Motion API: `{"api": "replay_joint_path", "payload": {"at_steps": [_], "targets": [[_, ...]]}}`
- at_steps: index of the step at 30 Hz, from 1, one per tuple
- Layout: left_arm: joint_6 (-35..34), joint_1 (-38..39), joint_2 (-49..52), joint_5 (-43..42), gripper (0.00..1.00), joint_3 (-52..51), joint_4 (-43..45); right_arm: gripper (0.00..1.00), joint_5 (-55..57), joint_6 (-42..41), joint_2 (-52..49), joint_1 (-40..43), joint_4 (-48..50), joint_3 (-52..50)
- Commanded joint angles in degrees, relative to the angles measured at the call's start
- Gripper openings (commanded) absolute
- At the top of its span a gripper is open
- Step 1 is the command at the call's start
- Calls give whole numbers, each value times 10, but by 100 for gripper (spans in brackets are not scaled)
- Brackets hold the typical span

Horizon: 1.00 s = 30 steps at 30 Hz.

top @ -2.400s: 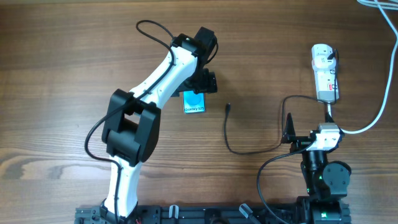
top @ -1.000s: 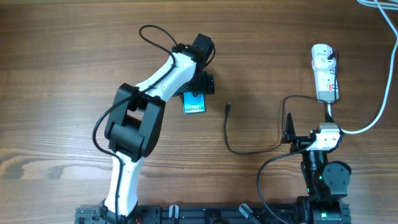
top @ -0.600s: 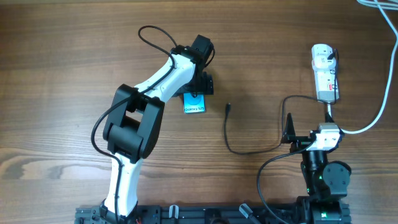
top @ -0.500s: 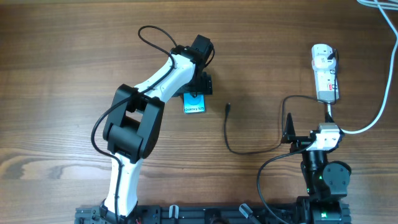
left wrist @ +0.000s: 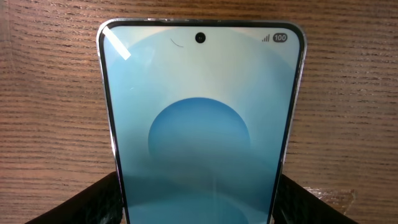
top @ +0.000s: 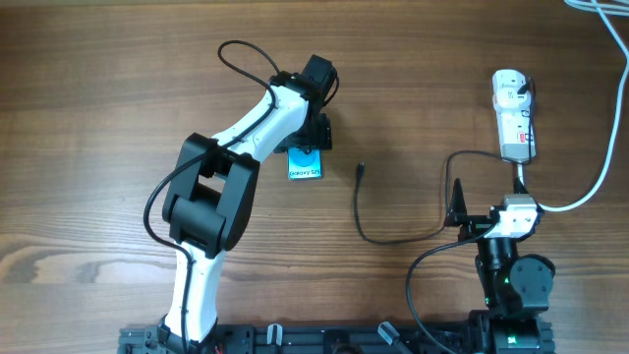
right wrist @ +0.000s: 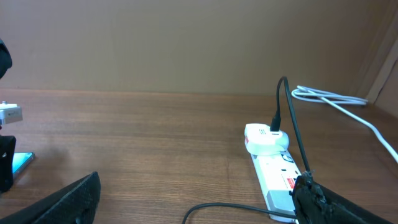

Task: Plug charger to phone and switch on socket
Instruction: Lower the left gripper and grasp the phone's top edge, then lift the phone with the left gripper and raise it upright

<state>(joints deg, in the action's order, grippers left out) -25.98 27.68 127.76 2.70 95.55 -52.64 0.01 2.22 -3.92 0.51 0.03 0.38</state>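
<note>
The wooden surface [top: 88, 88] barely changes. My left hand [top: 309, 146] has settled astride the phone [left wrist: 199, 124] and appears to pinch its edges, nudging it slightly. The charger [top: 361, 170] lies untouched off to that hand's right. My right hand [right wrist: 196, 186] waits with its fingers spread.

On my surface [top: 98, 79] the phone [top: 307, 167] lies left of centre, its middle between the left claw's [top: 311, 147] fingers (they touch both long edges). The charger [top: 366, 224] curls to its right, tip well apart. The socket [top: 513, 123] lies far right, beyond the right claw [right wrist: 199, 186].
</note>
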Motion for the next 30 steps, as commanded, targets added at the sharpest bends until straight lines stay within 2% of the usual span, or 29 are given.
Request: {"api": "replay_joint_path", "payload": {"at_steps": [1,10,16,18,26,30], "targets": [[0,-3,-16,-18,72,-26,-10,100,-5,-8,0,-3,3,-1],[0,-5,-129,-180,72,-25,-16,100,-5,-8,0,-3,3,-1],[-2,-47,-203,-390,73,-25,-16,100,-6,-8,0,-3,3,-1],[-31,-79,-221,-485,74,-25,-16,100,-5,-8,0,-3,3,-1],[-125,-179,-227,-775,76,-26,-22,100,-6,-8,0,-3,3,-1],[-161,-204,-227,-879,76,-26,-22,100,-5,-8,0,-3,3,-1]]}}
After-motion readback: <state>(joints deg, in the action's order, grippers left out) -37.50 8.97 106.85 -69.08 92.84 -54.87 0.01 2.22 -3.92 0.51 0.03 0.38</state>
